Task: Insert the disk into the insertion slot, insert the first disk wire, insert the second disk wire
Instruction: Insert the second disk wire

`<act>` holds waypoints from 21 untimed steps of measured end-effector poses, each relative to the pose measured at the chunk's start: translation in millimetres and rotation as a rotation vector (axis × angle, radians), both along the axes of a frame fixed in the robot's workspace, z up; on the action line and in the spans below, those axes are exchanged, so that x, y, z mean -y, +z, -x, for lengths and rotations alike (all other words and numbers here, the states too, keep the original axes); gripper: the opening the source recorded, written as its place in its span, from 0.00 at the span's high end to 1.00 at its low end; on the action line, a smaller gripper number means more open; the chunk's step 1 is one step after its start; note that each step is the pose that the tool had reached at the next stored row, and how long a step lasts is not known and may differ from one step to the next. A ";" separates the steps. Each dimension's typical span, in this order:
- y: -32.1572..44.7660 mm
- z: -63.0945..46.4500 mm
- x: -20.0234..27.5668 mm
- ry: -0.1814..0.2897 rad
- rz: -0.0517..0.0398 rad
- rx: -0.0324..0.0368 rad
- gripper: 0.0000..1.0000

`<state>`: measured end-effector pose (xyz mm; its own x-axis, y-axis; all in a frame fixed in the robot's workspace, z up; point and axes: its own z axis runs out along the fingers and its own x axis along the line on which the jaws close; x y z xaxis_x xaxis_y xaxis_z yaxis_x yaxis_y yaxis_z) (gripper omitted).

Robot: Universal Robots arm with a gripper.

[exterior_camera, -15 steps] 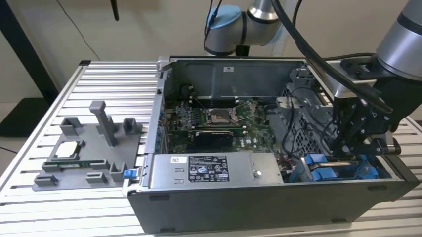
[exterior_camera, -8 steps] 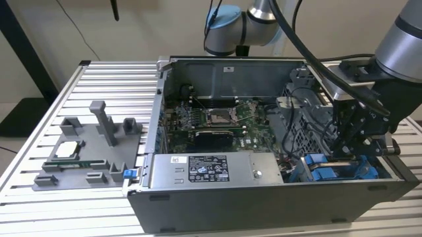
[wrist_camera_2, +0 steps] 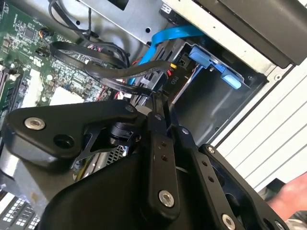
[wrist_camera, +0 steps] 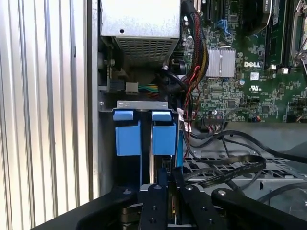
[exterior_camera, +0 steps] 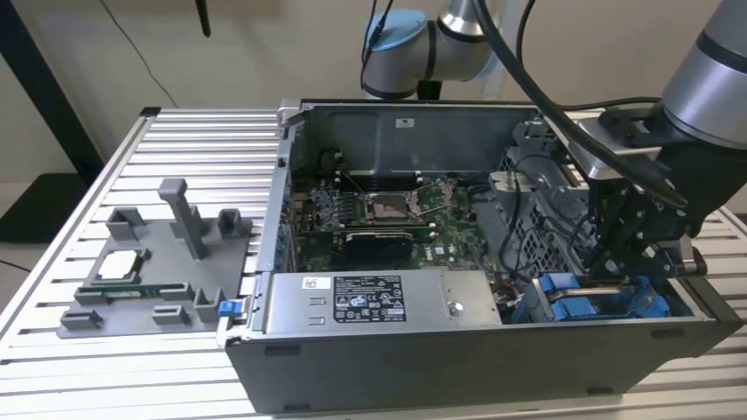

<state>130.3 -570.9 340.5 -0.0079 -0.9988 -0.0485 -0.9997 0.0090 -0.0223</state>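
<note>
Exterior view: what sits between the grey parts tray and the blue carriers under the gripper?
In the exterior view, the labelled power-supply box lies between the parts tray and the blue carriers below the gripper.

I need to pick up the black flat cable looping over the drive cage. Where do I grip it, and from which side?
Probably at its plug, the stiff end beside the blue carrier. The rest of the black flat cable is a limp loop that would likely flex or slip. Come in through the open side of the case, since its walls close off the other sides.

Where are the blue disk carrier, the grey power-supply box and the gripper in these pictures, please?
blue disk carrier [wrist_camera: 163, 136]: first wrist view, its flat face.
power-supply box [exterior_camera: 373, 300]: exterior view, its label.
gripper [exterior_camera: 624, 262]: exterior view, between its fingertips.
</note>
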 end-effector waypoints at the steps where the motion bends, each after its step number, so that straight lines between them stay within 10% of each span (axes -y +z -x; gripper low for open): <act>1: -0.3 0.0 0.0 0.000 -0.0001 0.0001 1.00; 21: 1.7 -0.1 -1.0 0.000 -0.0009 0.0005 1.00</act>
